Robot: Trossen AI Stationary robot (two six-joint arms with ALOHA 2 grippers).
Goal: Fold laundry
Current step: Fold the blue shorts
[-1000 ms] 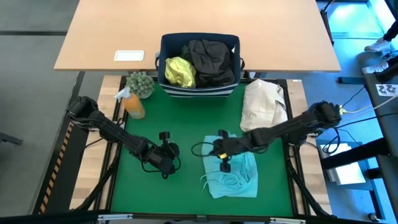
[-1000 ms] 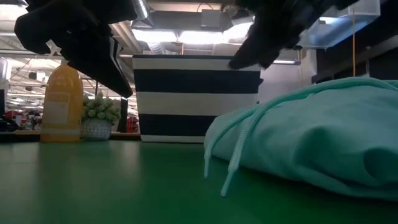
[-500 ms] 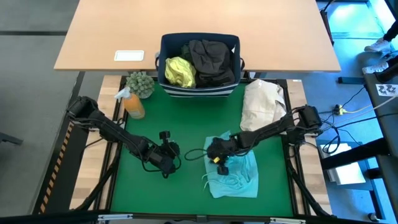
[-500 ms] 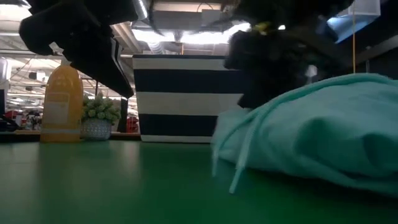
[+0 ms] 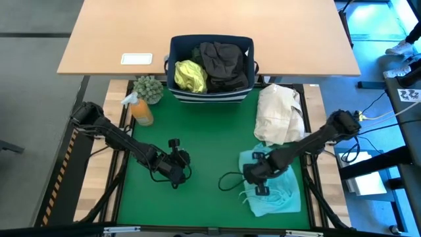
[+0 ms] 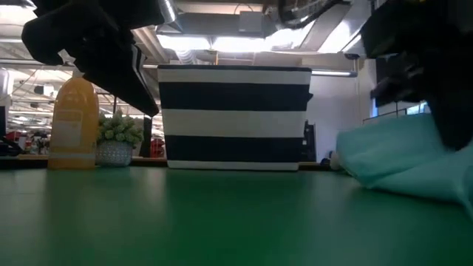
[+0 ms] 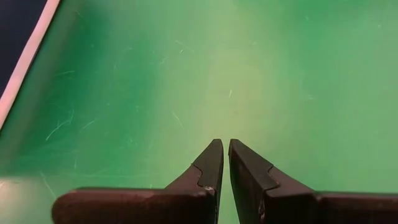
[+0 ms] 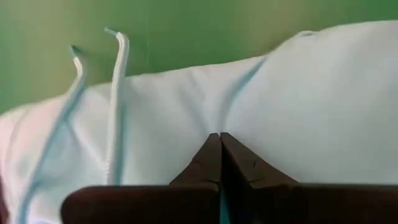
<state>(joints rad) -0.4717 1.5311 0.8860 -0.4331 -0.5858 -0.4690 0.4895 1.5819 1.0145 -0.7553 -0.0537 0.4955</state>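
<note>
If pinched on one layer only, soft turquoise cloth garment [image 5: 273, 191] in clamped right gripper [image 5: 257, 178] risks bunching; left gripper [image 7: 223, 163] together, empty.

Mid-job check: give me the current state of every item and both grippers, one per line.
Turquoise garment: bunched on the green mat, drawstrings loose, pinched by the right gripper.
Right gripper: jaws shut on the turquoise garment.
Left gripper: jaws shut, empty, low over bare mat.
Navy bin: upright, holding clothes.
Yellow-green shirt: crumpled in the bin.
Dark garments: heaped in the bin.
Cream bundle: unfolded, on the mat.
Orange bottle: upright.
</note>
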